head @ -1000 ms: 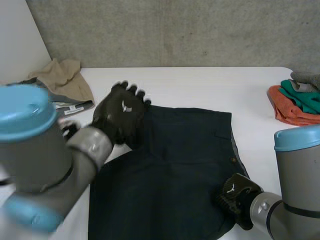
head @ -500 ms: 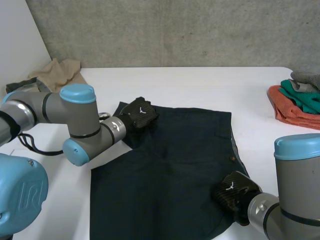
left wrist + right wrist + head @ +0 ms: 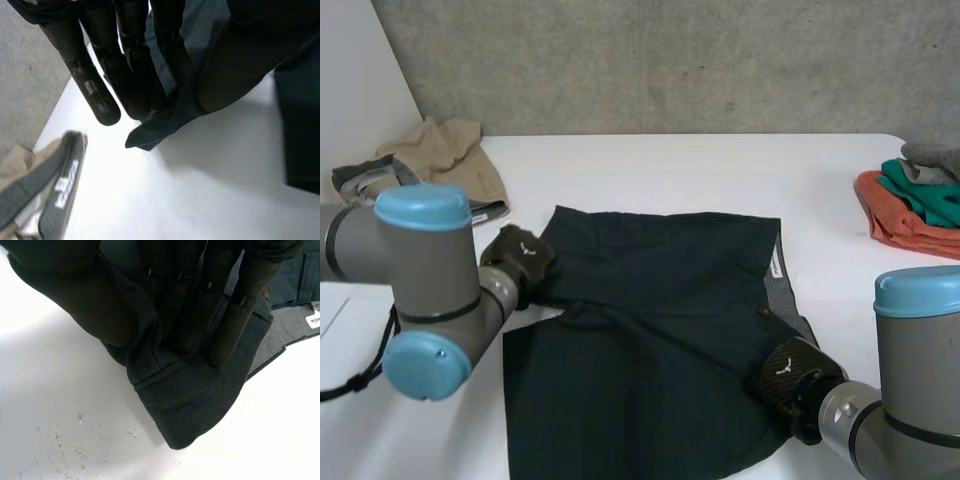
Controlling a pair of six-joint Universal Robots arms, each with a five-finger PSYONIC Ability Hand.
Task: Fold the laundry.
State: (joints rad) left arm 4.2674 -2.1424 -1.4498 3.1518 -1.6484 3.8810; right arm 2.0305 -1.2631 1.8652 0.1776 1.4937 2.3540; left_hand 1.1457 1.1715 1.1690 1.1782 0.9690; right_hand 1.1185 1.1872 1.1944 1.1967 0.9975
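While the beige heap point(image 3: 445, 160) waits far left, left hand point(image 3: 520, 262) pinches a left-edge corner of the dark shorts point(image 3: 650, 340), spread flat on the table point(image 3: 700, 170), no fold yet; right hand point(image 3: 790, 372) grips their right edge; colourful pile point(image 3: 915, 205) far right, probably done.

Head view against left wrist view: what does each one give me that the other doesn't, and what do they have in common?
Particular to the head view: the dark shorts spread out whole, the right robot hand at their near right edge, and the orange and green clothes pile. Particular to the left wrist view: the left robot hand pinching a shorts corner between fingers and thumb. Shared: that hand, the shorts, the beige garment, the white table.
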